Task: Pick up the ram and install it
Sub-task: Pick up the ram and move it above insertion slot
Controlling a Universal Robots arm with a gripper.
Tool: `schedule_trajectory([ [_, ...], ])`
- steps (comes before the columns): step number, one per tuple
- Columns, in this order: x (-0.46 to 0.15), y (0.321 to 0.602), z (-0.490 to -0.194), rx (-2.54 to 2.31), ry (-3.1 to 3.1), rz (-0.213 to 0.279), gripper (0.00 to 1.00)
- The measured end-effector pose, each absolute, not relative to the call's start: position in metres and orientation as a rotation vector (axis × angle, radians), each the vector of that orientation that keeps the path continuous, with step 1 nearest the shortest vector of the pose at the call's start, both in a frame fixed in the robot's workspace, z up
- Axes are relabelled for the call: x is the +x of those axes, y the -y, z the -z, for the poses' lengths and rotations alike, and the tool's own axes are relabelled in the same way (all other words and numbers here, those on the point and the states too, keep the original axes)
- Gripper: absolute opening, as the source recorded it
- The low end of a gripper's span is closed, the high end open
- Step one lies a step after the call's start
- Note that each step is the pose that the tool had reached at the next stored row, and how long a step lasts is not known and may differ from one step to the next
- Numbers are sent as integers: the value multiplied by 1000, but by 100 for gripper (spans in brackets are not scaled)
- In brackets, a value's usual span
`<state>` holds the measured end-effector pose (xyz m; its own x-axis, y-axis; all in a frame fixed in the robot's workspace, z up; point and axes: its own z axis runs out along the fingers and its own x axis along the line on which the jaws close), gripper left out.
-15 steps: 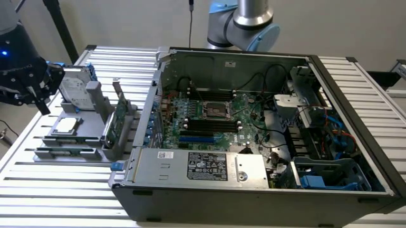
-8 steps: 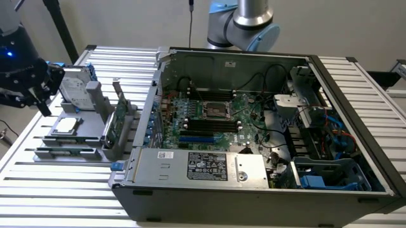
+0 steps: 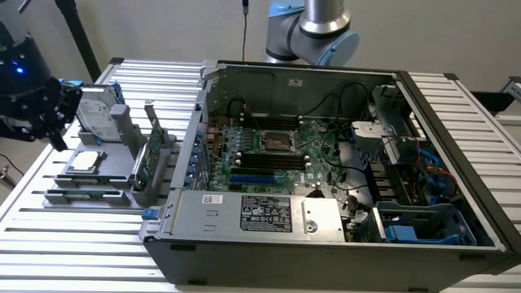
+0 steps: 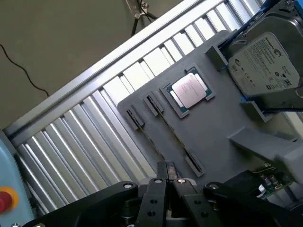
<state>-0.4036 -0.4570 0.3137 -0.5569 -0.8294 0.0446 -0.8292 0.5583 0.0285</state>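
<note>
The ram [image 3: 85, 195] is a thin dark-green stick standing on edge in the slotted front of a grey holder tray [image 3: 114, 160], at the exterior view's left beside the open computer case. In the wrist view the ram [image 4: 173, 135] runs edge-on between two small grey slotted holders. My black gripper [image 3: 58, 143] hangs above the tray's far-left edge, apart from the ram. Its fingers [image 4: 160, 182] are shut together with nothing between them. The motherboard [image 3: 273, 152] lies in the case with long black slots [image 3: 269, 160] below the processor socket.
The tray also holds a hard drive [image 4: 265, 59], a square silver processor chip [image 4: 189, 90] and an upright green expansion card [image 3: 147, 160]. A power supply [image 3: 256, 213] and cables [image 3: 407, 177] fill the case. Ribbed aluminium table [image 4: 90, 137] lies around the tray.
</note>
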Motion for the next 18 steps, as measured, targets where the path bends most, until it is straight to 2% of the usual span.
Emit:
schedule_trajectory([
  [18,-404,457,-306,1878,2452,-7,11],
])
